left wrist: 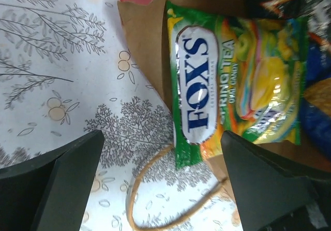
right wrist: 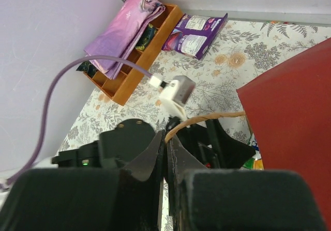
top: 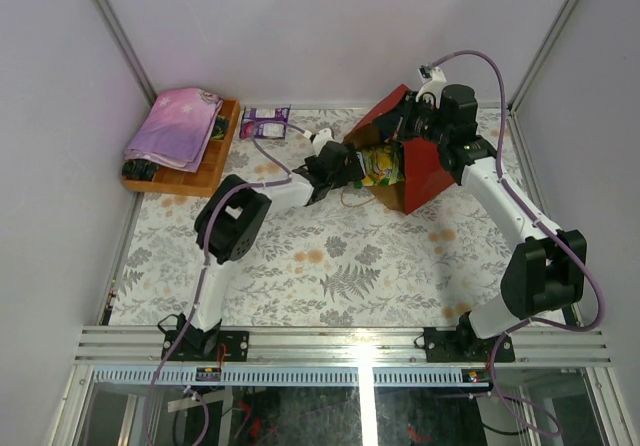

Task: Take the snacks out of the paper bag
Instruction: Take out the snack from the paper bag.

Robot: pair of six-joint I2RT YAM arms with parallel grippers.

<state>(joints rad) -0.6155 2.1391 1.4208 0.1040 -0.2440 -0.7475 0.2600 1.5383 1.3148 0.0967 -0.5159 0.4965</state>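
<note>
The red paper bag [top: 425, 166] lies on its side at the back right, its mouth facing left and the brown inside [left wrist: 147, 39] showing. A yellow-green Fox's candy bag [left wrist: 232, 86] lies half out of the mouth [top: 380, 166]. A blue Doritos bag [left wrist: 289, 0] sits deeper inside. My left gripper [left wrist: 160, 182] is open and empty, its jaws either side of the candy bag's near end, over a cord handle [left wrist: 137, 189] on the table; it also shows from above [top: 348, 166]. My right gripper [right wrist: 168, 140] is shut on the other cord handle [right wrist: 212, 118], above the bag [top: 403, 126].
A purple-white pack [top: 265, 121] lies flat at the back, left of the bag, and shows in the right wrist view [right wrist: 194, 31]. A wooden tray [top: 200, 171] in the back left corner carries a pink-purple folded cloth [top: 180, 126]. Walls close in at the back and both sides.
</note>
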